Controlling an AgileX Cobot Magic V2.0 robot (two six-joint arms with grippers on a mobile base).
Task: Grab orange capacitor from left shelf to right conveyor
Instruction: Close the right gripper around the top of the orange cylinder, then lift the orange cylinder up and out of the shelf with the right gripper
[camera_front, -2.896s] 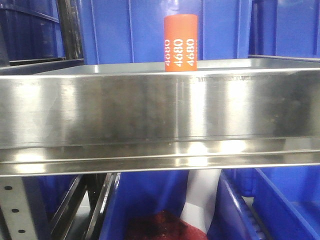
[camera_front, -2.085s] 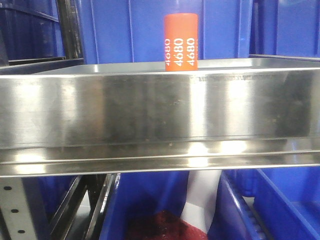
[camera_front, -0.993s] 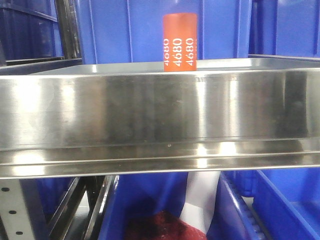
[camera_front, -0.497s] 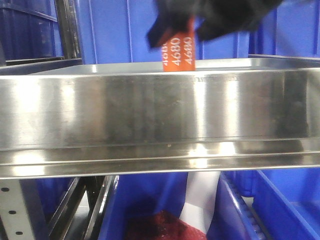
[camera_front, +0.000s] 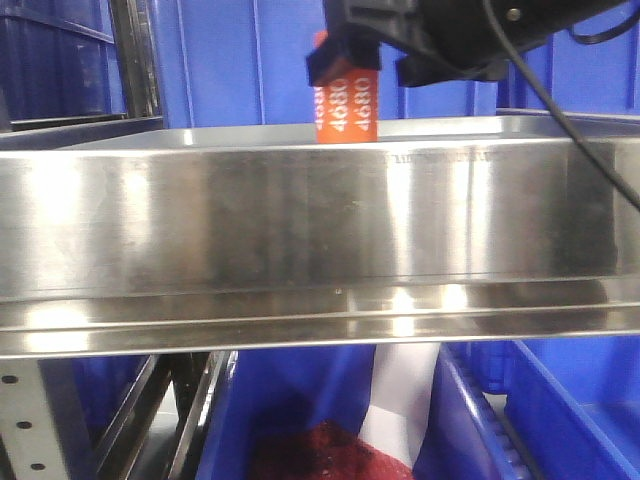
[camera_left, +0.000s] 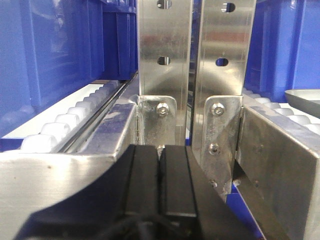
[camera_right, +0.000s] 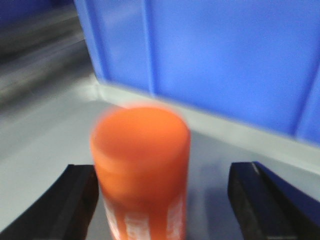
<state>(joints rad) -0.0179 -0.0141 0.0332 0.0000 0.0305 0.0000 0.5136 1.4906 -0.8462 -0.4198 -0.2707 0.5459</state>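
right gripper (camera_front: 377, 72) spread wide, straddling the orange capacitor (camera_front: 347, 110) from above, one finger (camera_right: 75, 200) at its wall, touching or just short, too blurred to tell, the other well clear. capacitor upright or nearly so on the left shelf (camera_front: 300, 220), behind the tall shiny front lip, blue bins (camera_front: 230, 60) at the back. probably light and rigid, with a smooth round side, perhaps slippery, and a narrow footing, so easily tipped by that near finger; best centred first, then pinched across the middle of the printed body, not at the top rim. front view: height and stance plain, gap hidden. right wrist view: off-centre gap plain, base hidden. left gripper (camera_left: 160, 180) pressed shut on nothing, facing steel uprights (camera_left: 165, 60) and white rollers (camera_left: 55, 132), only in its own wrist view.
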